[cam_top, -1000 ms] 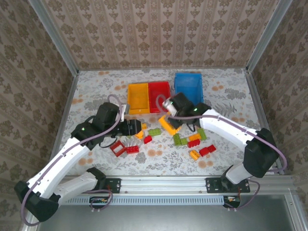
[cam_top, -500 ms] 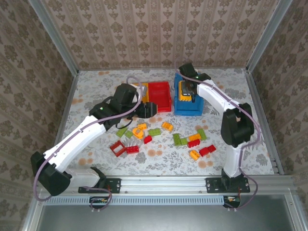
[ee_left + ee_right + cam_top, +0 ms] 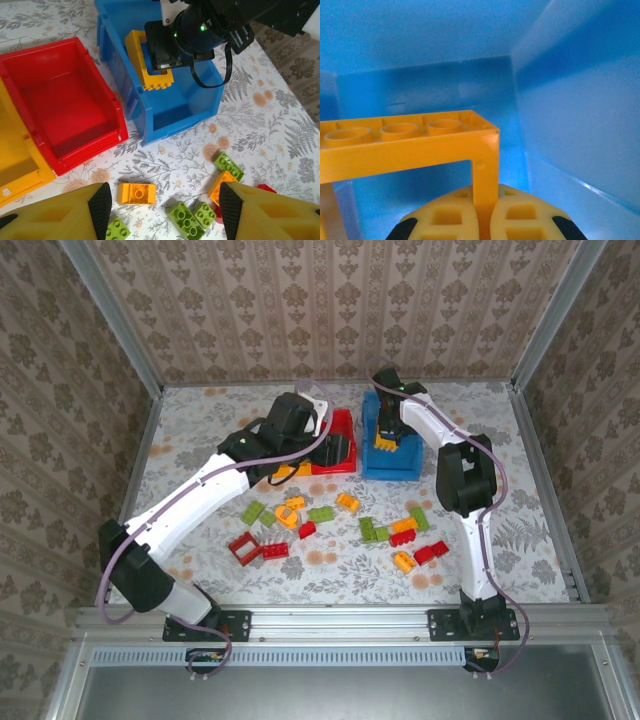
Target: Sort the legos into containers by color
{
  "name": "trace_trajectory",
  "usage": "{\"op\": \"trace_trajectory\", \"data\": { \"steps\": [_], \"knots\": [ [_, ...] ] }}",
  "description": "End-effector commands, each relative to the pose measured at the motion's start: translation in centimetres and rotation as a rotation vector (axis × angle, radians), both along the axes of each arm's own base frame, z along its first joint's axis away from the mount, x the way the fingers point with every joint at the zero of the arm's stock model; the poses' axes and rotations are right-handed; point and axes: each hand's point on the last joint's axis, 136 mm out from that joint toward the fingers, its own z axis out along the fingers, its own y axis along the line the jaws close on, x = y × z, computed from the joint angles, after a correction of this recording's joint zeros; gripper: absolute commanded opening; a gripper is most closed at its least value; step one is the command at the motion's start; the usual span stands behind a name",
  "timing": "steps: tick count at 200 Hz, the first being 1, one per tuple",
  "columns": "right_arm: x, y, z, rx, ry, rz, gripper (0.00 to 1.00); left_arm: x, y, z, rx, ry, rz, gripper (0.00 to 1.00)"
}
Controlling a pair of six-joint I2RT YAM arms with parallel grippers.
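The right gripper (image 3: 487, 212) is clamped on one thin leg of an orange-yellow frame brick (image 3: 410, 142), holding it inside the blue bin (image 3: 570, 100). The brick looks light, stiff and smooth. A pinch on so narrow a bar could let it swing, and the long studded side would likely give a steadier hold. The left gripper (image 3: 164, 205) hangs with its jaws apart above loose bricks (image 3: 135, 192) on the table (image 3: 280, 115), near the red bin (image 3: 45, 47).

The floral table (image 3: 195, 440) carries a yellow bin (image 3: 17, 167), red bin (image 3: 65, 107) and blue bin (image 3: 187, 107) side by side, legos (image 3: 321, 513) scattered nearer
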Motion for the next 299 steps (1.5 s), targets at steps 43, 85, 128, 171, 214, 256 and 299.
{"op": "trace_trajectory", "data": {
  "steps": [43,85,128,171,214,256,299],
  "knots": [
    [0.0,2.1,3.0,0.112,-0.011,0.063,0.42,-0.6,4.0,-1.7,0.075,0.058,0.117,0.62],
    [-1.3,2.3,11.1,0.128,-0.197,0.094,0.43,-2.0,11.8,-4.7,0.069,0.217,0.385,0.61],
    [-6.1,7.4,18.3,0.293,-0.511,0.317,0.44,-7.1,19.8,-10.0,0.119,0.503,0.673,0.58],
    [-18.3,19.6,16.5,0.588,-0.541,0.847,0.54,-12.7,24.0,-15.2,0.249,0.760,0.856,0.42],
    [-26.3,23.9,12.6,0.818,-0.351,1.010,0.54,-15.1,25.2,-18.7,0.278,0.856,0.895,0.41],
    [-29.4,25.9,11.2,0.852,-0.258,1.119,0.56,-14.4,25.2,-22.0,0.248,0.902,0.920,0.39],
    [-29.4,26.6,11.2,0.860,-0.242,1.127,0.56,-12.9,25.6,-23.8,0.254,0.874,0.928,0.34]
  ]
}}
